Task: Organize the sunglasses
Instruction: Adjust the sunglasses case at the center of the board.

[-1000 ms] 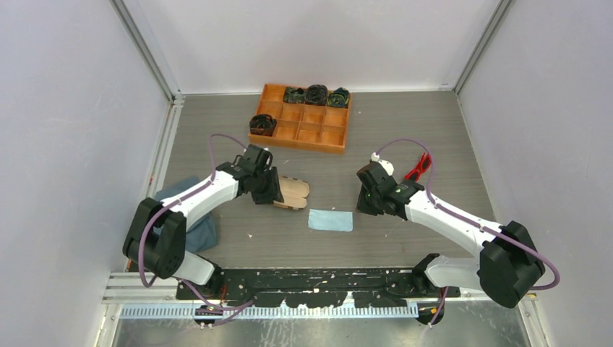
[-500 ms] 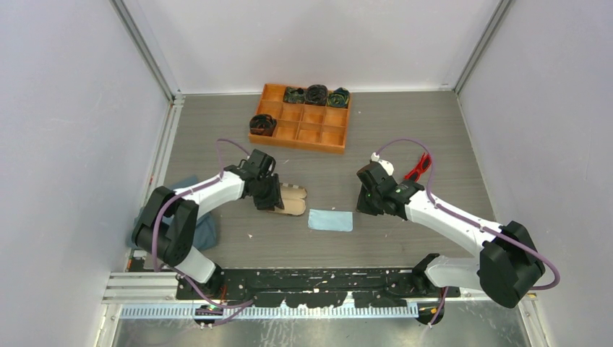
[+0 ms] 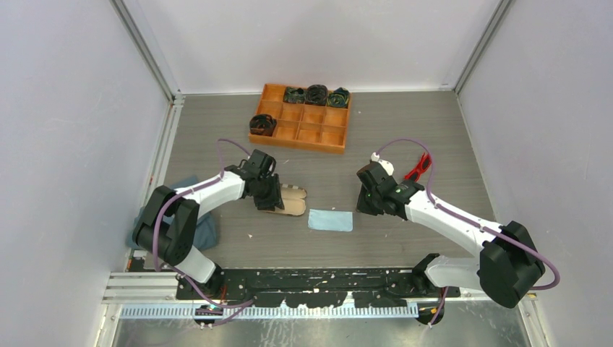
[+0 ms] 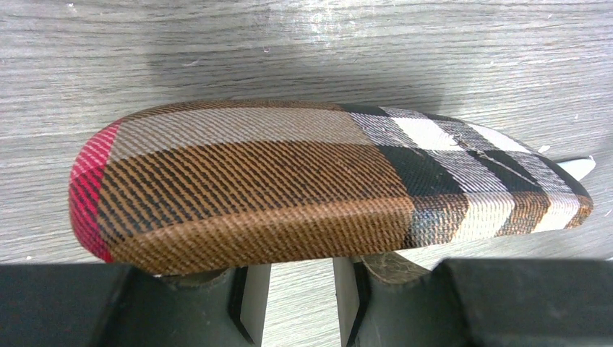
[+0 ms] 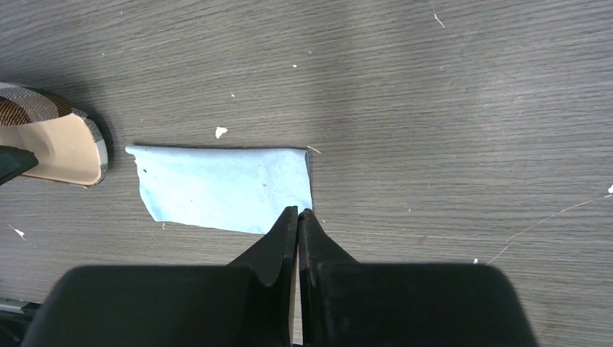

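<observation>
The red sunglasses point(image 3: 418, 167) lie right of centre, just upper right of the right gripper point(image 3: 363, 208), its fingers pressed together, empty; left gripper point(image 4: 300, 285) narrowly parted against the plaid case point(image 4: 289, 181), grip unclear

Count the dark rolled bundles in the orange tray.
4. Three bundles in the back row's right compartments; a fourth bundle at the orange tray's front-left corner. None appear hidden.

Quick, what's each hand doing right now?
Left hand: slightly open, nothing between its fingers, at the plaid case.
Right hand: closed, empty, above the blue cloth.
</observation>
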Controlling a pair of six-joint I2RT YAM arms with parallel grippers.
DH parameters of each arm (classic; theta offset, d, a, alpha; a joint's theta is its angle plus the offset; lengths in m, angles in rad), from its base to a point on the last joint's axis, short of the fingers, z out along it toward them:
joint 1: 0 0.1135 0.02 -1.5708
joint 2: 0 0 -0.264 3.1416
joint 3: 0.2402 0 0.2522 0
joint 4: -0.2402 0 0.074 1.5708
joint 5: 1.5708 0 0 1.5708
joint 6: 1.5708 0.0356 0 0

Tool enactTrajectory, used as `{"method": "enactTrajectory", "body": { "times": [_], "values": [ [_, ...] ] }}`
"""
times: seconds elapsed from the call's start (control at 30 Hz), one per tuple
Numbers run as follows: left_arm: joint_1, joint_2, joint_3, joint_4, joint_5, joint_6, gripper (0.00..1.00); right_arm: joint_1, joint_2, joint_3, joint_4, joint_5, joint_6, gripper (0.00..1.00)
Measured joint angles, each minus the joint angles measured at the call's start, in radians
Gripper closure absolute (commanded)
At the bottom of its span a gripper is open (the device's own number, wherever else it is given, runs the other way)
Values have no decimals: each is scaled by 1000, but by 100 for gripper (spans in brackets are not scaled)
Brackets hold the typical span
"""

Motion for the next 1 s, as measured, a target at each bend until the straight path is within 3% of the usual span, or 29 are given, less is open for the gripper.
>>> {"method": "enactTrajectory", "body": {
  "times": [0.57, 1.0],
  "values": [
    [0, -22, 0, -2, 0, 0, 63, 0, -6, 0, 0, 0, 0, 93],
    [0, -163, 47, -52, -1, 1, 61, 0, -6, 0, 0, 0, 0, 93]
  ]
}}
